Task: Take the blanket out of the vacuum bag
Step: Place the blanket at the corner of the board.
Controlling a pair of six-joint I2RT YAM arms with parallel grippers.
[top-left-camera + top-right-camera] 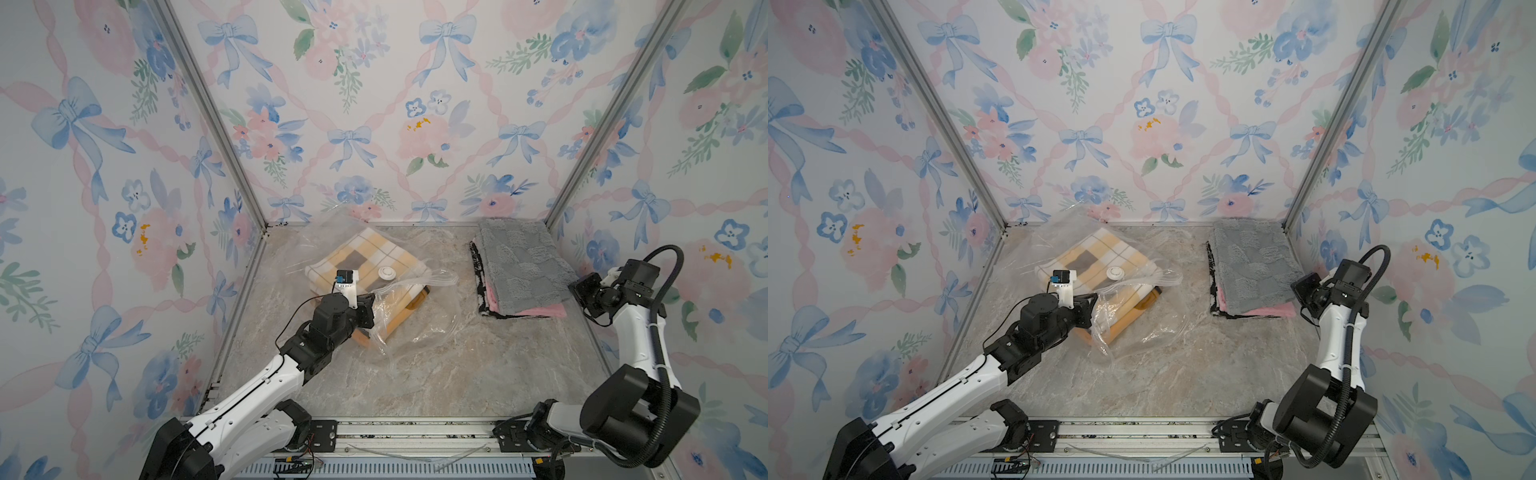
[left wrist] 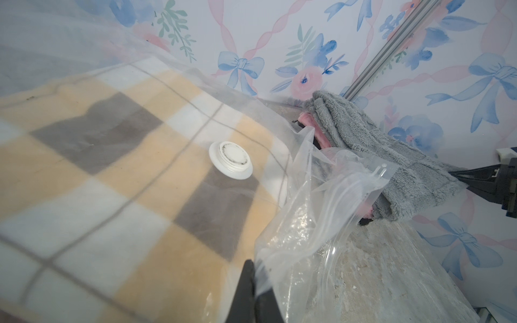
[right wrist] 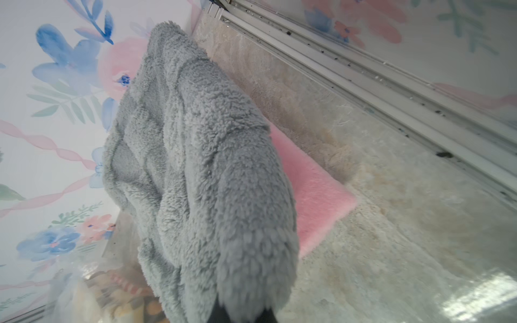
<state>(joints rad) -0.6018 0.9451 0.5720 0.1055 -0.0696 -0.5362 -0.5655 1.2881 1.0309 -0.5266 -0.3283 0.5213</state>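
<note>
Vacuum bag (image 2: 321, 223) edge between closed jaws of left tool (image 2: 256, 279), blanket (image 2: 112, 156) inside

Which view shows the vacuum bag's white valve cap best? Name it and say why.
The left wrist view: the valve cap sits close and sharp on the vacuum bag, over the checked blanket. Both top views show the cap only as a small white disc. The right wrist view misses it.
</note>
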